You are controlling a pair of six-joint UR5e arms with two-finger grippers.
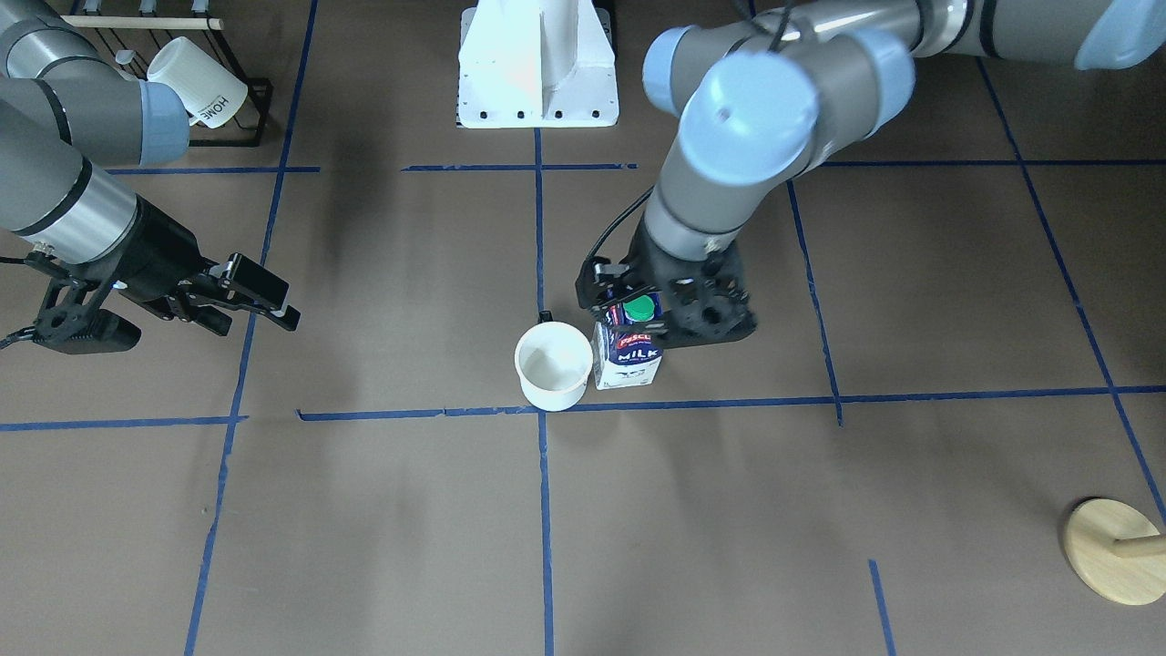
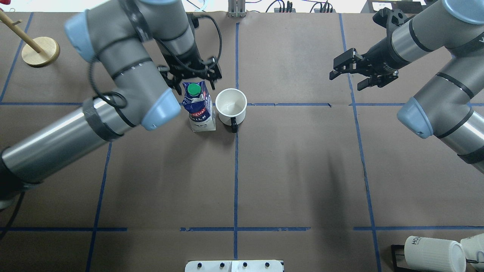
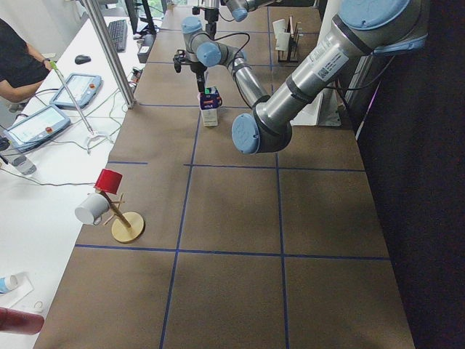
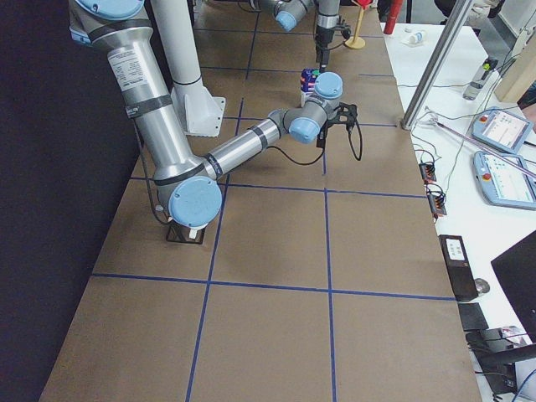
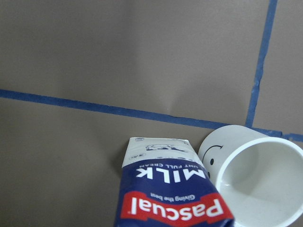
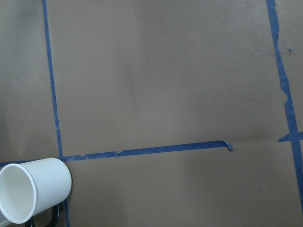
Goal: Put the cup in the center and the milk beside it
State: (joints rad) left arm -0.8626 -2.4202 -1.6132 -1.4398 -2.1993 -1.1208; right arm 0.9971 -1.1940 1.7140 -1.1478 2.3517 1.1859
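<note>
The cup (image 2: 231,105) is a white mug with a dark handle, upright at the centre crossing of blue tape (image 2: 236,104). It also shows in the front view (image 1: 553,364), and its smiley face shows in the left wrist view (image 5: 215,153). The milk (image 2: 199,107) is a dark blue carton with a green cap. It stands upright on the table right beside the cup, also in the front view (image 1: 627,351). My left gripper (image 2: 193,78) hovers at the carton's top with its jaws spread wider than the carton. My right gripper (image 2: 349,73) is open and empty, well off to the right.
A wooden mug-tree base (image 2: 40,51) stands at the far left corner. A black rack with ribbed "HOME" mugs (image 2: 431,253) sits at the near right. The white robot base (image 1: 537,64) is at the near middle edge.
</note>
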